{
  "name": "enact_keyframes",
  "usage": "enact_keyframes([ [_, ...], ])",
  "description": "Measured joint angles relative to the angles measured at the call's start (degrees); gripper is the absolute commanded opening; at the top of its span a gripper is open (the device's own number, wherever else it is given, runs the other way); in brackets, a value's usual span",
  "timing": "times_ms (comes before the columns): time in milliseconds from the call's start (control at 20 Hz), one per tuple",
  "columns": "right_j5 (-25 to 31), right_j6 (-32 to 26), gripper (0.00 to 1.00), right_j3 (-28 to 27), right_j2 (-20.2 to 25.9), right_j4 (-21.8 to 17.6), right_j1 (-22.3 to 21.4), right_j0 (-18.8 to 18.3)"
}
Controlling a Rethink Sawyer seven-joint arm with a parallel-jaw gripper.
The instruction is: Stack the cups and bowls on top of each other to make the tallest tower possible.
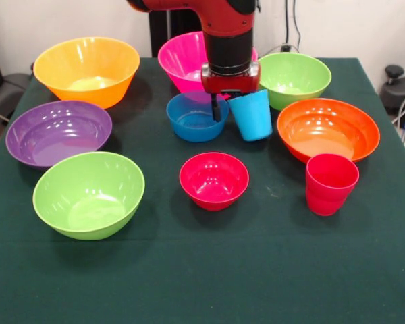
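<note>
My gripper (224, 111) hangs over the table's far middle, open at the rim of the light blue cup (253, 118), which tilts beneath it. One dark finger (217, 108) shows left of the cup, over the small blue bowl (194, 120); the other finger is hidden. The small red bowl (214, 179) sits in front of them. The red-pink cup (331, 183) stands upright at the right, before the orange bowl (327, 129). Each piece stands by itself; no tower shows.
A pink bowl (181, 61) and a lime green bowl (293, 77) flank the arm at the back. At the left lie a yellow-orange bowl (86, 69), a purple bowl (57, 133) and another lime green bowl (88, 194). The cloth-covered table (209, 277) is dark green.
</note>
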Motion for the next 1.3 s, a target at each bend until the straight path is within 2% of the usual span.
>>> enact_keyframes([
  [550,-1.40,0.00,1.00,0.86,0.03,0.00,0.03,0.46],
  [1300,-1.41,0.00,1.00,0.85,0.12,0.00,0.02,3.31],
])
